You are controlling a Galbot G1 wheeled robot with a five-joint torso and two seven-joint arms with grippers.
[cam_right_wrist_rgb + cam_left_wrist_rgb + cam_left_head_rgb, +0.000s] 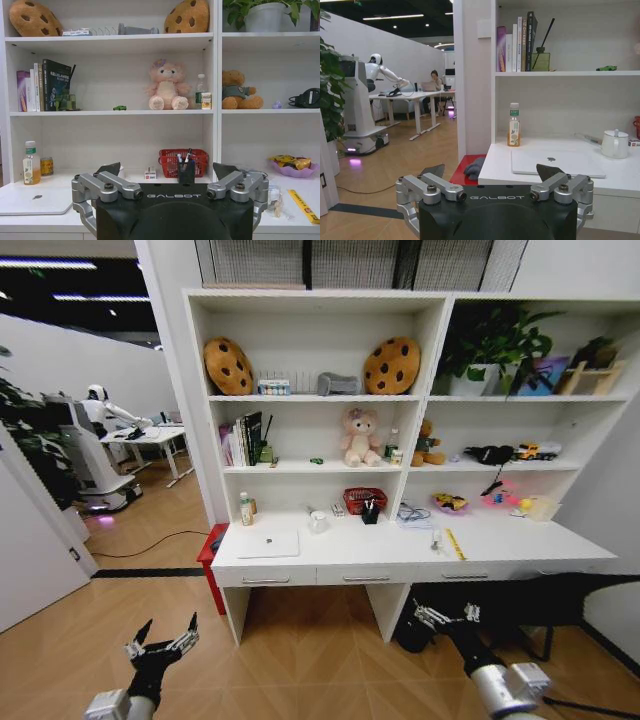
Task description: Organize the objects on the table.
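The left gripper [160, 638] hangs higher than the table top, well short of the table [400, 558] and off its left end, fingers spread wide with nothing between them. On the table's left part the laptop [268, 544] lies flat and closed, with a drink bottle [245, 509] standing behind it near the wall. The green toy car [316, 461] sits on the shelf above the table, left of the pink plush [360, 437]. Further along the tabletop, a red basket [363, 500] stands at the back with a black pen cup [371, 511] touching its front. The right gripper [442, 617] hovers in front of the table, higher than its top, right of its middle, likewise wide open and holding nothing.
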